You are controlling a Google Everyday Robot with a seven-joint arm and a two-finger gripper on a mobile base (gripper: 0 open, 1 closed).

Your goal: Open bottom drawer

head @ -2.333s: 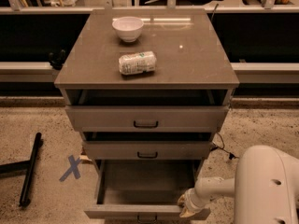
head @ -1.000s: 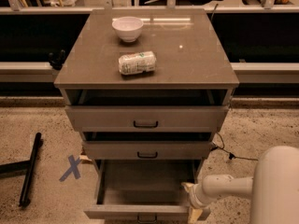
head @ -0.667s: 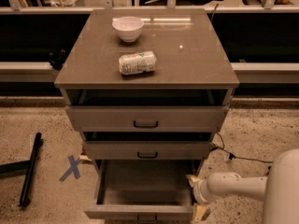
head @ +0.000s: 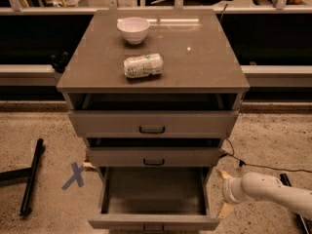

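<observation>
The bottom drawer [head: 153,222] is pulled far out of the grey-taupe cabinet, and its plain grey box interior [head: 155,189] shows, with nothing in it. Its small black centre handle sits at the very bottom edge of the view. The middle drawer [head: 154,156] and the top drawer [head: 152,123] stand slightly ajar above it. My gripper [head: 223,192] is to the right of the bottom drawer, outside its right wall, on the end of the white arm [head: 273,191]. Its pale fingers [head: 223,174] are spread apart and hold nothing.
On the cabinet top [head: 204,62] stand a white bowl [head: 133,29] and a lying wrapped pack [head: 143,65]. A blue X mark [head: 74,175] and a black bar [head: 31,177] lie on the floor at left. A cable [head: 263,167] runs at right.
My gripper has drawn back to the right, from the drawer's front right corner to outside its right wall. The arm has shifted rightward too. The drawer stays open.
</observation>
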